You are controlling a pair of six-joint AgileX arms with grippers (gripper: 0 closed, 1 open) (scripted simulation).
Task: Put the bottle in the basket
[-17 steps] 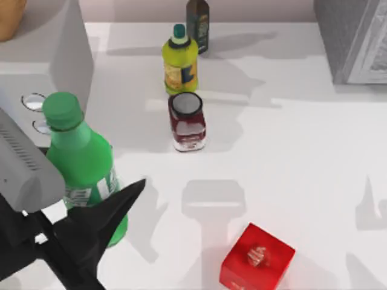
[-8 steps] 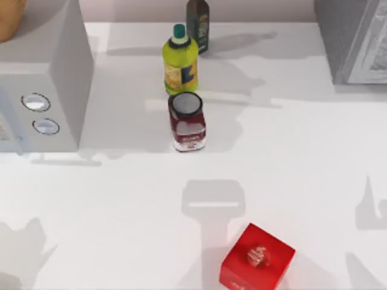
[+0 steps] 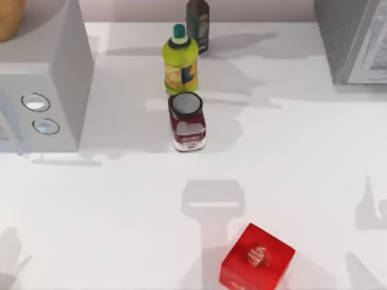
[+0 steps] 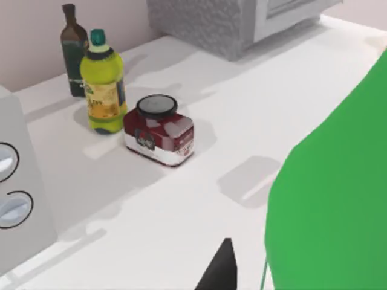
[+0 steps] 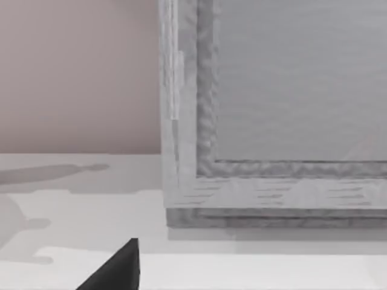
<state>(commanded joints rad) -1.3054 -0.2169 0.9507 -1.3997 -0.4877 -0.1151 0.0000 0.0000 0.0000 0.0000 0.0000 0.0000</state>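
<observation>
The bright green bottle (image 4: pixel 329 199) looms close in the left wrist view, held above the white table. My left gripper (image 4: pixel 284 272) is shut on it, and one black fingertip (image 4: pixel 221 270) shows beside the green body. A tan curved edge (image 3: pixel 7 18) sits at the table's far left corner, above the grey appliance; I cannot tell whether it is the basket. A dark part of my right gripper (image 5: pixel 116 270) shows low in the right wrist view, facing the grey cabinet (image 5: pixel 272 121) over the table.
A yellow-green bottle (image 3: pixel 180 60), a dark bottle (image 3: pixel 198 21) and a dark red jar (image 3: pixel 187 121) stand in a line at the back middle. A red box (image 3: pixel 257 258) lies near the front. A grey appliance (image 3: pixel 54 72) stands left, a grey cabinet (image 3: pixel 357 36) right.
My left arm has carried the green bottle out of the top view past the left front edge. Only its shadow is left at the front left corner, and it has shrunk.
</observation>
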